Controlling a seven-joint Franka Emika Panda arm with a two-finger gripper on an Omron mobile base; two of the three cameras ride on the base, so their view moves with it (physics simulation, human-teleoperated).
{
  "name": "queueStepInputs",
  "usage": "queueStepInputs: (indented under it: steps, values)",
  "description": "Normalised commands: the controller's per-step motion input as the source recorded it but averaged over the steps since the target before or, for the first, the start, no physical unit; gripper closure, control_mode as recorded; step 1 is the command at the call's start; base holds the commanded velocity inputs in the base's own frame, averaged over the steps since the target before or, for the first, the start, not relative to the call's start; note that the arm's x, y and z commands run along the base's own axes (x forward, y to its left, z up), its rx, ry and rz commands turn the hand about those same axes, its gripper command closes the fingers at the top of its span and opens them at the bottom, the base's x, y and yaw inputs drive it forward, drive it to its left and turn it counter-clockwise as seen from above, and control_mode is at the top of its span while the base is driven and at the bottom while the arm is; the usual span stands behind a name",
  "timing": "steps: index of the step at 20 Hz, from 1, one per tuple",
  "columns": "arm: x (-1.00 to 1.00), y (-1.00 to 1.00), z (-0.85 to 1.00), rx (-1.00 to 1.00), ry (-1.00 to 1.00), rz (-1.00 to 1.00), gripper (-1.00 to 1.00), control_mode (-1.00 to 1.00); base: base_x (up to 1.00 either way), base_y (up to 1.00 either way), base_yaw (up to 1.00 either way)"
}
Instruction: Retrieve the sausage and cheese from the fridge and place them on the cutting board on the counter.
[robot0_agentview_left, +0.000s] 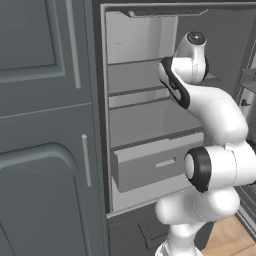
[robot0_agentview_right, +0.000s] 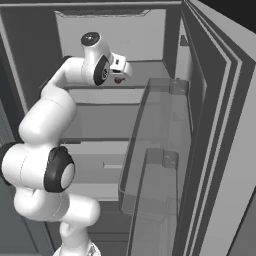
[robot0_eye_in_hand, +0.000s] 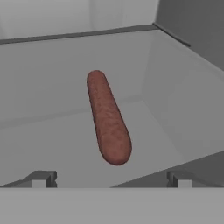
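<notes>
Fridge (robot0_agentview_left: 150, 45) shelf: hand (robot0_eye_in_hand: 109, 180) hovering spread near sausage (robot0_eye_in_hand: 108, 118); round sausage risking rolling away if fingertips nudge off-centre.

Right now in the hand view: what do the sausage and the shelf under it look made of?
The sausage: looks like cured meat, reddish-brown, mottled and matte, with rounded ends. The shelf: probably glass or clear plastic, mid-grey, smooth and see-through with no grain; the rendering leaves the choice open.
</notes>
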Motion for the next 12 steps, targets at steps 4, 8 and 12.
queueStepInputs:
  steps: [4, 8, 12]
  values:
    - [0.42, -0.09, -0.10, 0.03, 0.01, 0.00, -1.00, -1.00, 0.00, 0.00, 0.00]
    - [0.54, -0.03, -0.04, 0.02, 0.04, 0.00, -1.00, -1.00, 0.00, 0.00, 0.00]
    - [0.41, 0.00, -0.03, 0.00, 0.07, 0.00, -1.00, -1.00, 0.00, 0.00, 0.00]
